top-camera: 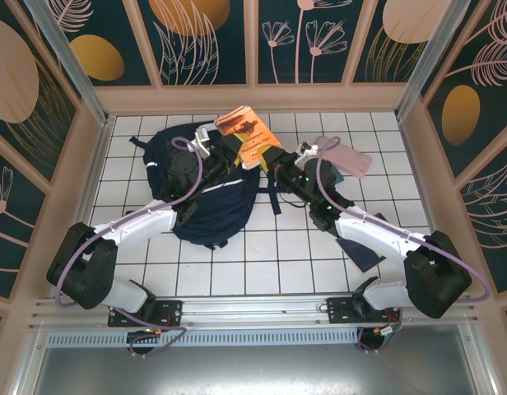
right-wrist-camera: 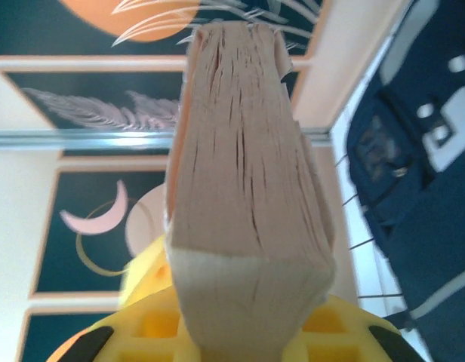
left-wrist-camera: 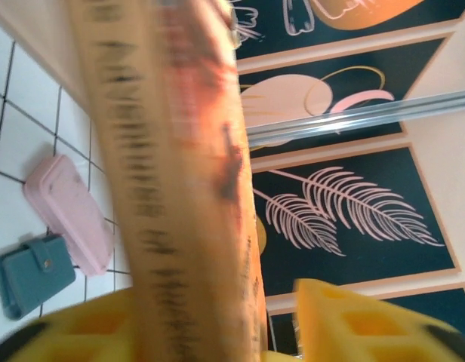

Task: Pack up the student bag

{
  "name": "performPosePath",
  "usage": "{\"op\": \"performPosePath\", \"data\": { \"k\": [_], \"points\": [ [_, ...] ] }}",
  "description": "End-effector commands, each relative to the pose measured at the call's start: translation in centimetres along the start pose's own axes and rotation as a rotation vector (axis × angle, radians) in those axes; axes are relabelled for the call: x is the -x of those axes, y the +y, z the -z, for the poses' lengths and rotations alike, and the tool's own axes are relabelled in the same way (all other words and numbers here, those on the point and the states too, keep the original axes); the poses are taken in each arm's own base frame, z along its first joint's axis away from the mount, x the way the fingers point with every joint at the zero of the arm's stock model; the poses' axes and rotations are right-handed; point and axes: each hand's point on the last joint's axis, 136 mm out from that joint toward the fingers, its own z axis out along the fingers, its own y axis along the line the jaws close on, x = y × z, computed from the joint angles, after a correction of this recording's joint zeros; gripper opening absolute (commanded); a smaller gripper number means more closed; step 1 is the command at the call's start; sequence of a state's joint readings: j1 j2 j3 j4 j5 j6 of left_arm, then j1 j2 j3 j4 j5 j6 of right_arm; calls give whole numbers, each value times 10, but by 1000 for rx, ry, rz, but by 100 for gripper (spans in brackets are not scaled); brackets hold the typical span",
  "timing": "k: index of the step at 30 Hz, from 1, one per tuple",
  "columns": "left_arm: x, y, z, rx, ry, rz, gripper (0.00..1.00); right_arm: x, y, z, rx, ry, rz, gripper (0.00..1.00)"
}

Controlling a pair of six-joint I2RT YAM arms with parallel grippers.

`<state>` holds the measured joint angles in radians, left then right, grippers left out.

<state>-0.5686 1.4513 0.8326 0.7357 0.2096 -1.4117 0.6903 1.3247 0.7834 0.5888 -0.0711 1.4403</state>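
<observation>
An orange book [top-camera: 245, 132] hangs above the table beside the top of the student bag [top-camera: 212, 206], a large navy backpack lying flat. Both grippers meet at the book. My right gripper [top-camera: 267, 156] is shut on it; the right wrist view looks at the book's page edge [right-wrist-camera: 247, 188], wedged between the yellow fingers [right-wrist-camera: 142, 324], with the bag [right-wrist-camera: 421, 188] at the right. My left gripper [top-camera: 237, 152] stands open: in the left wrist view the book's spine [left-wrist-camera: 172, 188] leans against the left finger, and a gap separates it from the right finger [left-wrist-camera: 353, 317].
A pink pencil case [top-camera: 344, 155] lies at the back right on the white tiled table, seen too in the left wrist view as the pink case [left-wrist-camera: 66, 211] next to a teal wallet [left-wrist-camera: 32, 273]. A dark flat item [top-camera: 360, 251] lies beside the right arm. Walls enclose the table.
</observation>
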Motion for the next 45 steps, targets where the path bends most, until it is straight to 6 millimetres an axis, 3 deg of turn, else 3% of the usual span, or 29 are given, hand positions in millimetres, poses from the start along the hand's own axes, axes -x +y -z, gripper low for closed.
{"op": "performPosePath", "data": {
  "k": [1,5,11,17,22,26,30,34,45],
  "points": [
    [-1,2,5,92,12,-65,75,20,6,13,-66,-115,93,8],
    [-4,46,16,290,46,-190,87,30,-7,27,-182,-145,238,2],
    [-9,105,40,596,202,-504,91,42,-41,48,-387,-156,384,0],
    [-15,122,65,749,419,-794,93,48,-59,65,-443,-164,391,0],
    [-2,126,89,958,529,-1012,93,57,-64,76,-475,-206,386,0],
    [-13,133,99,1007,672,-1097,90,59,-70,79,-490,-209,368,0],
    [-30,137,98,1010,796,-1163,87,59,-80,81,-510,-198,342,0],
    [-24,153,95,1052,824,-1221,86,60,-87,84,-528,-189,324,0],
    [-13,196,109,1213,911,-1364,73,62,-90,89,-538,-195,315,0]
  ]
}}
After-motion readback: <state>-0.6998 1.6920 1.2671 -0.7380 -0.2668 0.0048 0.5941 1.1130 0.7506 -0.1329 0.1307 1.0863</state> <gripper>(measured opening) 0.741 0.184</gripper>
